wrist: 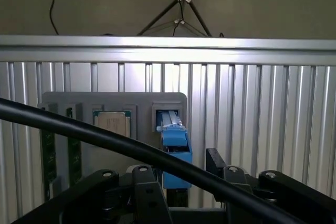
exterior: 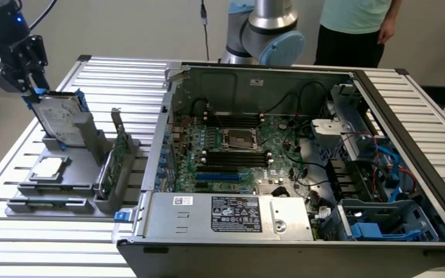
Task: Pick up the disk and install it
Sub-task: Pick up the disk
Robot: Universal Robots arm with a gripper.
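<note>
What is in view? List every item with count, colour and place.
disk: one, silver with blue rails, upright in the holder, exterior view's left.
holder: one, grey, on the table beside the case.
processor chip: one, silver, flat on the holder.
circuit card: one, green, upright in the holder.
computer case: one, grey, open, mid-table.
table: one, silver slats.
person: one, teal shirt, behind the table.
arm: one, silver and blue, behind the case.
tool: one, black, at the disk's top edge.
</note>
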